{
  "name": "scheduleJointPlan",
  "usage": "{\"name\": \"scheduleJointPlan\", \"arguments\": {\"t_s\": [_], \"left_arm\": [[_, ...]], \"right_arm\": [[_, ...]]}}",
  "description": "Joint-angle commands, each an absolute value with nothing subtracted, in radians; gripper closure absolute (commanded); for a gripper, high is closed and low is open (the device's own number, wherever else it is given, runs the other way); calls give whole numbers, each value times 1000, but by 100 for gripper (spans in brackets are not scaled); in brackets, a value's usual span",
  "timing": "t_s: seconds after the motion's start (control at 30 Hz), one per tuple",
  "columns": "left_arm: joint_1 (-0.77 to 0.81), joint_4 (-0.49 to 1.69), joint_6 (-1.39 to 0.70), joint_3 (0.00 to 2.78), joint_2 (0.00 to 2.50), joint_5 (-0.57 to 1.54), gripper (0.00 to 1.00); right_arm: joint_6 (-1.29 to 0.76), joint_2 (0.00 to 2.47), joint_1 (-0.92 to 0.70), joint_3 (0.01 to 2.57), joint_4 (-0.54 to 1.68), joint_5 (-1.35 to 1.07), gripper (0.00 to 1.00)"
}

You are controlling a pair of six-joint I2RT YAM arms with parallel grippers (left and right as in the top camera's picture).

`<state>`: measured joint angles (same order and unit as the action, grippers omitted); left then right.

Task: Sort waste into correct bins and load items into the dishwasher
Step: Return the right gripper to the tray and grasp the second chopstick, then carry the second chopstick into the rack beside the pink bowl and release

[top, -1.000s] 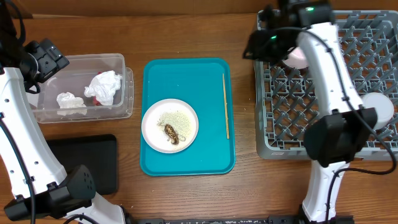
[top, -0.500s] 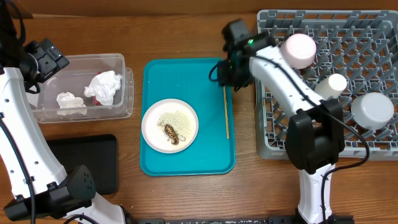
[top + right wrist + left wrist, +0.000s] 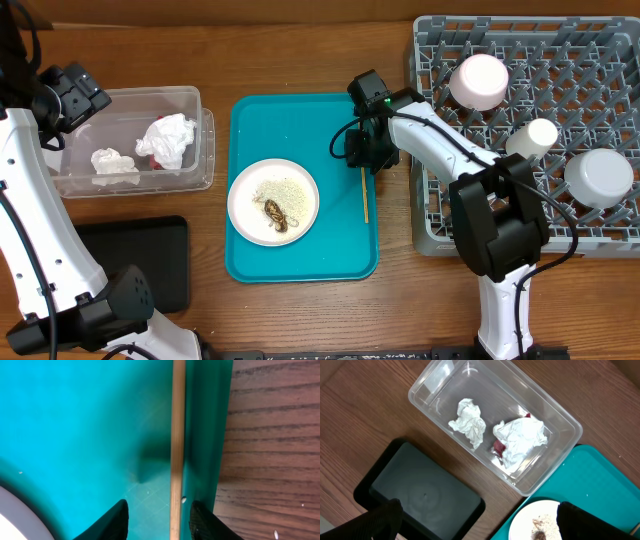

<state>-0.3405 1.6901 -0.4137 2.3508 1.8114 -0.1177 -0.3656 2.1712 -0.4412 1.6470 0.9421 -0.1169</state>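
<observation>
A thin wooden chopstick (image 3: 364,190) (image 3: 177,445) lies along the right side of the teal tray. My right gripper (image 3: 364,160) (image 3: 159,522) is open low over it, a finger on each side. The round plate (image 3: 273,201) holds rice grains and a brown scrap (image 3: 275,214). The clear tub (image 3: 190,100) (image 3: 560,417) holds two white tissues (image 3: 468,422) (image 3: 522,440) and a red wrapper (image 3: 499,448). The black tray (image 3: 140,250) (image 3: 420,487) lies below it. My left gripper (image 3: 475,520) is open, high above the tub. The grey rack (image 3: 530,200) holds a pink bowl (image 3: 479,80), a cup (image 3: 536,135) and a whitish bowl (image 3: 598,176).
The teal serving tray (image 3: 250,260) (image 3: 75,435) sits mid-table between the tub and the rack. Bare wooden tabletop (image 3: 270,435) shows just right of the tray's rim. A loose rice grain (image 3: 184,500) lies by the chopstick.
My right arm has swung left from the rack, leaving the pink bowl there, and dropped down over the chopstick on the teal tray. The left arm has not moved.
</observation>
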Motion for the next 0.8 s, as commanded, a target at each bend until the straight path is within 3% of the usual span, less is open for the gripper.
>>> {"name": "scheduleJointPlan", "arguments": {"t_s": [0.0, 0.37, 0.6, 0.77], "left_arm": [[-340, 1689, -423, 2351, 1810, -130, 0], [-340, 1689, -423, 2351, 1810, -130, 0], [-340, 1689, -423, 2351, 1810, -130, 0], [-340, 1689, -423, 2351, 1810, -130, 0]], "right_arm": [[-371, 2174, -441, 1634, 934, -97, 58], [-442, 2191, -477, 1568, 850, -17, 59], [-482, 2205, -519, 1569, 834, -16, 77], [-503, 2205, -533, 1617, 862, -55, 96]]}}
